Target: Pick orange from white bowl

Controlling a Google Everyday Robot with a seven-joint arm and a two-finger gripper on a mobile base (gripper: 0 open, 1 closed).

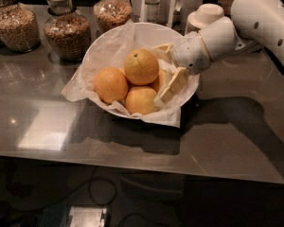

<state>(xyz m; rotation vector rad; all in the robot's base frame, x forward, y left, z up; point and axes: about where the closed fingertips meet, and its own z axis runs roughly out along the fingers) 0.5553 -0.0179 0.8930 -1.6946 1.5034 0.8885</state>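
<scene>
Just left of the claw (164, 73), at the mouth of its widely spread cream fingers, sits the large, pale yellow-orange round fruit with pebbled skin and a dark stem dimple, the orange (141, 66). It rests on top of the pile inside the wide round white bowl (132, 30) lined with crumpled white paper. The claw holds nothing. One finger lies behind the orange's right shoulder, and the other slants down in front, near or against a smaller deep-orange fruit (140, 100).

Another small fruit (110, 84) lies farther left, and a third (157, 82) is half hidden under the claw. Beyond the claw to the left stand glass jars of grain (66, 30), and behind it are stacked small white dishes (206, 14).

The risks are several, I judge. The fingers reach only the orange's near side, so closing now could squeeze it out leftward and send it rolling off the pile. The lower finger might also trap the small fruit or a fold of paper, and a lift could then drag the lining and tip the bowl on the smooth grey worktop (227, 141).
</scene>
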